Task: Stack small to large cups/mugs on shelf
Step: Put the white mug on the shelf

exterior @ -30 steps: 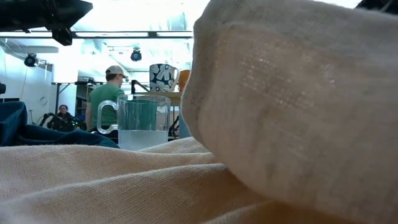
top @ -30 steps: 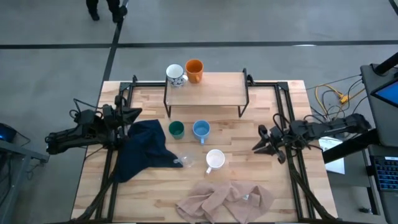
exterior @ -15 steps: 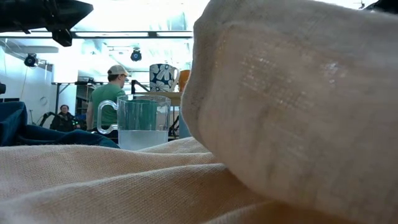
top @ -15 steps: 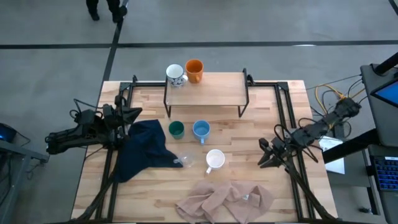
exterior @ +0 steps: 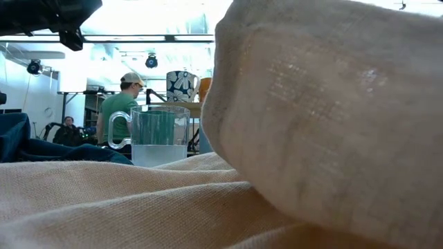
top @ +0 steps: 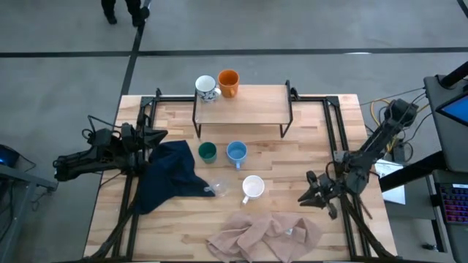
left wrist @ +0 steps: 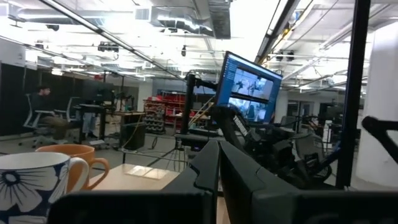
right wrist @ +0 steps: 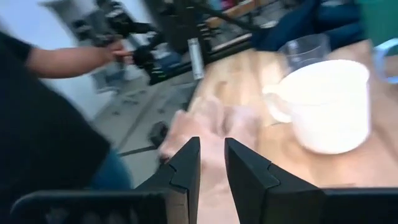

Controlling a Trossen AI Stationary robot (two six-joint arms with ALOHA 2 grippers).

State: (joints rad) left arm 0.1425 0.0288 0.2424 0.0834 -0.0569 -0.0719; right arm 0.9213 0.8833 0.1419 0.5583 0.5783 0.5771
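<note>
From where I stand, the small light-wood shelf on thin black legs [top: 245, 102] carries only 2 mugs at its left end, the white mug with a dark flower pattern [top: 206, 88] touching the orange mug [top: 229, 82]. The dark green mug [top: 208, 152], light blue mug [top: 236, 152], plain white mug [top: 252, 187] and small clear glass cup [top: 218, 188] sit on the counter [top: 314, 146]. The right gripper [top: 310, 197] hovers just right of the white mug, fingers narrowly parted and empty; approaching so narrow, it may shove the mug into the crumpled beige cloth [top: 265, 235]. The left gripper [top: 155, 135] rests clenched over the dark blue cloth [top: 168, 175].
</note>
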